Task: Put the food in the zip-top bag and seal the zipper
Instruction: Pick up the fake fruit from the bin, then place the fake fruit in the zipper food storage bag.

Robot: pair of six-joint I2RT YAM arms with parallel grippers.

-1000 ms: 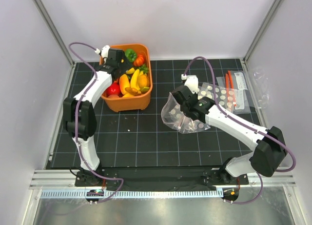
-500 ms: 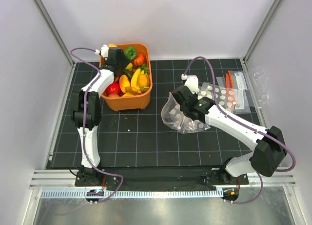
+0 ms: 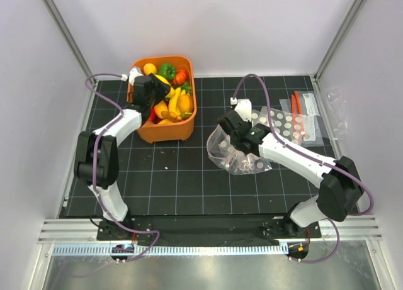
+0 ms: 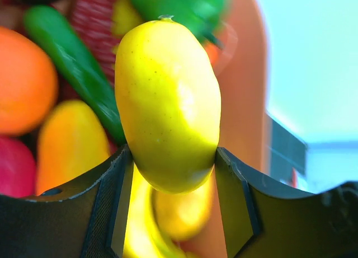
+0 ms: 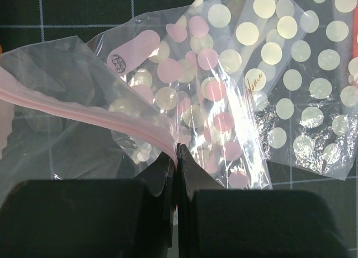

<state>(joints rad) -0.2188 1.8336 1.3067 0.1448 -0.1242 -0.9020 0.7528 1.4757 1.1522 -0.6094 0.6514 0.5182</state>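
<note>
Top external: left gripper (image 3: 156,85) over the orange bin (image 3: 165,133); right gripper (image 3: 231,128) at the zip-top bag (image 3: 242,161) mid-table. Left wrist: fingers (image 4: 106,213) clamped on a yellow toy fruit (image 4: 168,101), just above the other food (image 4: 28,81). Right wrist: fingers together, pinching the zipper (image 5: 84,109); polka-dotted bags (image 5: 291,73) beside. Step: picking food. Next: carry the fruit across into the bag's mouth.

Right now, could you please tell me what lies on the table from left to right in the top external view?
Orange bin, zip-top bag, polka-dotted bags, small clear bags with red-orange strips.
</note>
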